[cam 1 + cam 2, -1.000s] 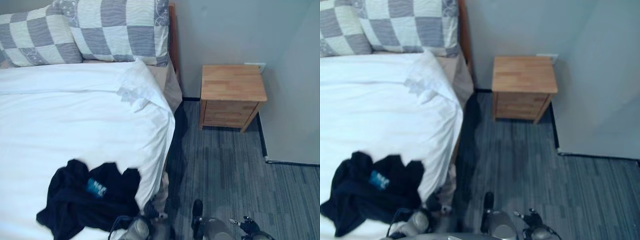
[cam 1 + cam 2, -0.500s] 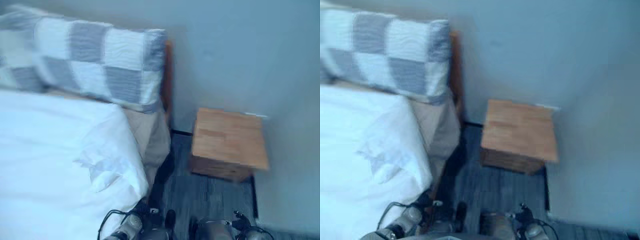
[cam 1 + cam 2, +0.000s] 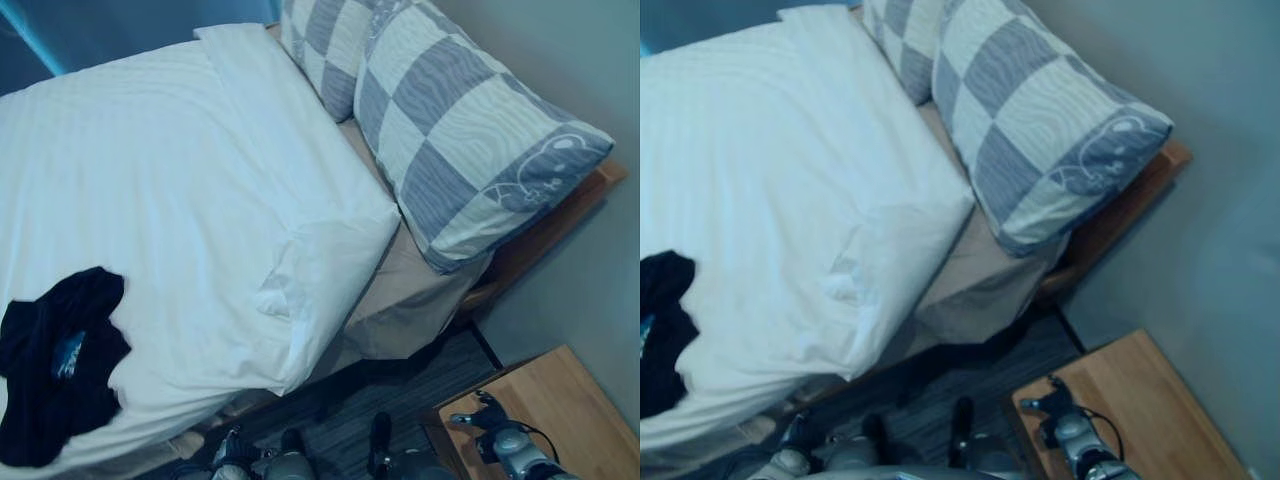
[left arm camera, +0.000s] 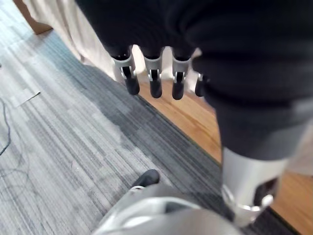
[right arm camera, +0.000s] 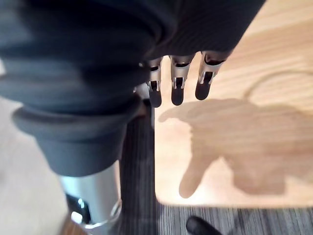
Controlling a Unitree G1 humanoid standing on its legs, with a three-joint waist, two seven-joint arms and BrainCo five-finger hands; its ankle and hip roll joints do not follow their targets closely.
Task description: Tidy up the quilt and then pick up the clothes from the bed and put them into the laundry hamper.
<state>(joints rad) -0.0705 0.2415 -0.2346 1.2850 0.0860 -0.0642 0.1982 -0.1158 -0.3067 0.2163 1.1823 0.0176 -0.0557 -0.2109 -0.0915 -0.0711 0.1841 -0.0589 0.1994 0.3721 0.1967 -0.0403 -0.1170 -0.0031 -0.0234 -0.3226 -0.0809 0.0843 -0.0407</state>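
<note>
A white quilt [image 3: 170,170] covers the bed, and its near corner [image 3: 300,275] lies creased and bunched at the bed's edge. A heap of dark clothes [image 3: 50,365] with a blue patch rests on the quilt at the lower left. My left hand [image 4: 155,81] hangs low over the grey carpet by the bed's beige skirt, fingers straight and holding nothing. My right hand [image 5: 177,85] hangs with straight fingers above the wooden nightstand's top [image 5: 234,142], also holding nothing.
Two grey-and-white checked pillows [image 3: 460,140] lean against the wooden headboard [image 3: 560,210]. The nightstand [image 3: 560,410] stands at the lower right, close to the wall. A narrow strip of grey carpet [image 4: 73,142] runs between the bed's skirt [image 4: 68,29] and the nightstand.
The whole picture has swung round, so the camera has moved: the bed now lies slanted, with the pillows at the upper right. The quilt and the clothes have not moved.
</note>
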